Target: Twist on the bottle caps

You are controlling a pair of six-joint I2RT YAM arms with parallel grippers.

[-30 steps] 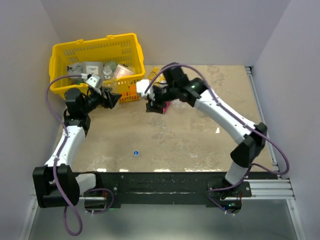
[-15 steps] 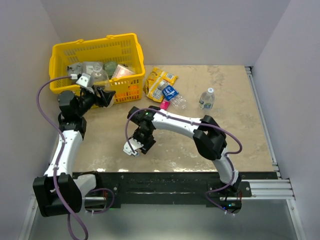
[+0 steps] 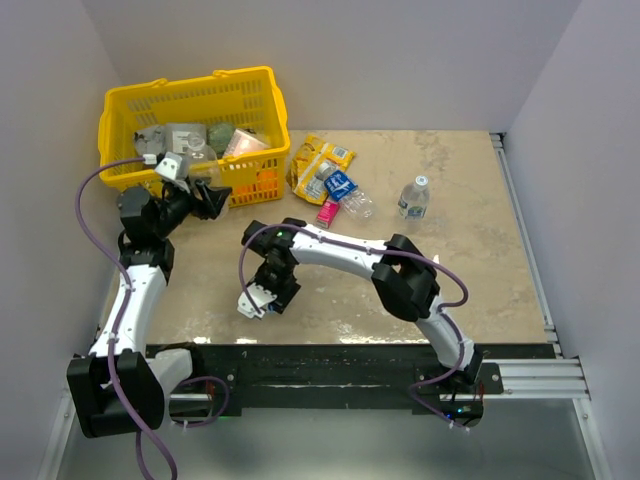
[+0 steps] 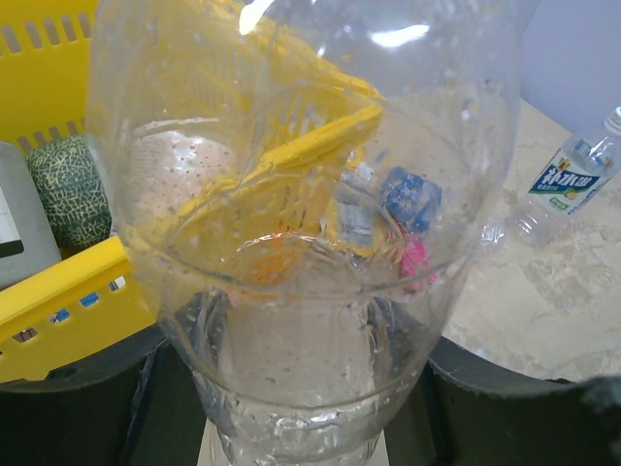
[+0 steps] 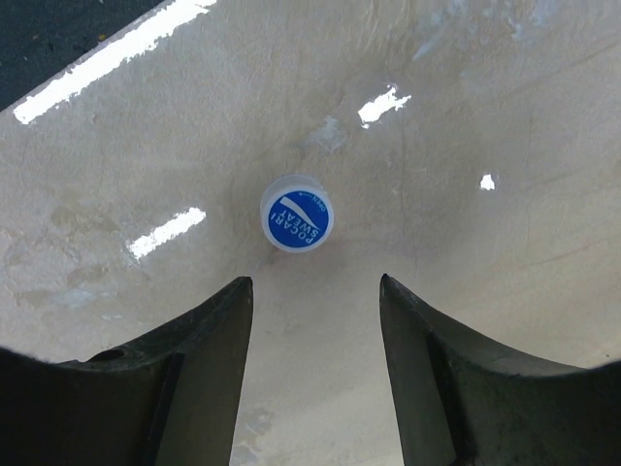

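Observation:
My left gripper (image 3: 210, 196) is shut on a clear bottle (image 4: 301, 243), held in front of the yellow basket; the bottle fills the left wrist view between the dark fingers (image 4: 87, 388). My right gripper (image 5: 315, 282) is open, pointing down at the table near the front edge (image 3: 272, 297). A blue-topped cap (image 5: 296, 216) lies on the table just beyond its fingertips, apart from them. It is hidden under the gripper in the top view. A dark-blue-labelled bottle (image 3: 347, 192) lies at the back. A pale-labelled bottle (image 3: 412, 197) stands to the right, also in the left wrist view (image 4: 572, 180).
The yellow basket (image 3: 190, 100) with several items stands at the back left. Yellow snack packets (image 3: 320, 158) and a pink packet (image 3: 328, 211) lie beside the lying bottle. The right arm stretches across the table's middle.
My right arm has swung from the packets at the back to the near front and now hovers over the blue cap. My left gripper with the bottle has shifted slightly left.

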